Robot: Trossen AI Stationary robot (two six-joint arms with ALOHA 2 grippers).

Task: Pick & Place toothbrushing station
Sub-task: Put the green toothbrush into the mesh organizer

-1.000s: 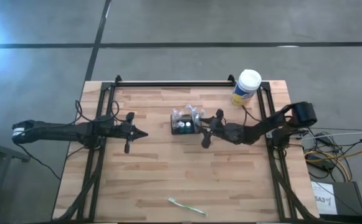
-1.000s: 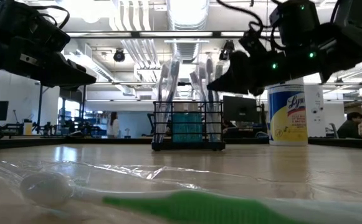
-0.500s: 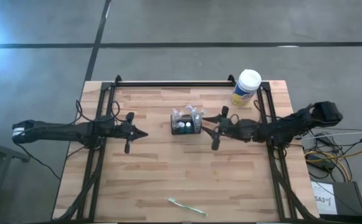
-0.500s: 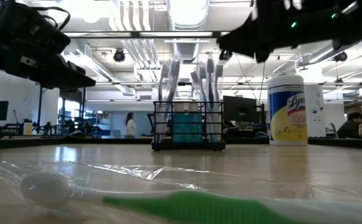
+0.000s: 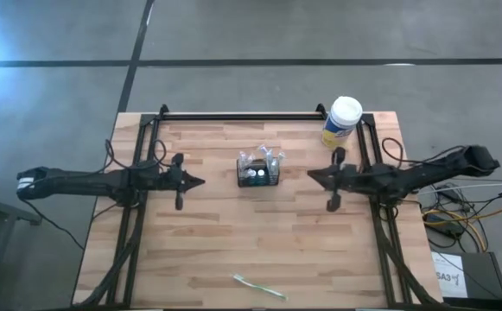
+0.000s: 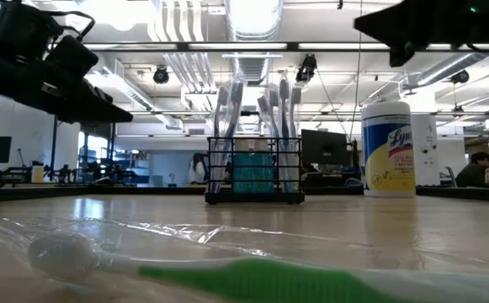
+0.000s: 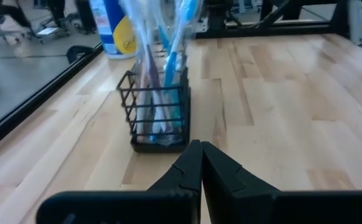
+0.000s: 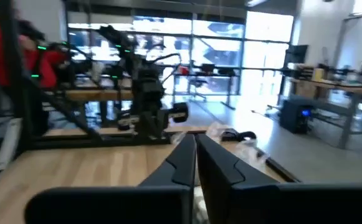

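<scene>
Landmark: toothbrushing station [image 5: 258, 173], a black wire caddy standing upright on the wooden table [image 5: 233, 250], roughly mid-table and slightly toward the far edge. It holds several wrapped toothbrushes [image 6: 231, 109] standing on end, with a teal item low inside. Nothing touches it.

Left of the station: left gripper [image 5: 199, 183], held level above the table, tip pointing at the station, clearly apart from it. In the left wrist view the two fingers [image 7: 190, 168] are pressed together to a point, nothing between them; the station [image 7: 157, 118] sits straight ahead of the tip.

Near edge, in front of the station and well apart from it: one green toothbrush [image 5: 259, 285] lying flat in clear wrapping; close to the lens in the low view [image 6: 252, 282].

Right of the station: right gripper [image 5: 312, 173], tip pointing toward the station, also apart from it and raised off the table. The right wrist view shows its fingers [image 8: 190, 155] closed against each other, empty.

Right of and behind the station, at the far right corner: yellow canister [image 5: 341, 122] with white lid, upright, just behind the right arm.
</scene>
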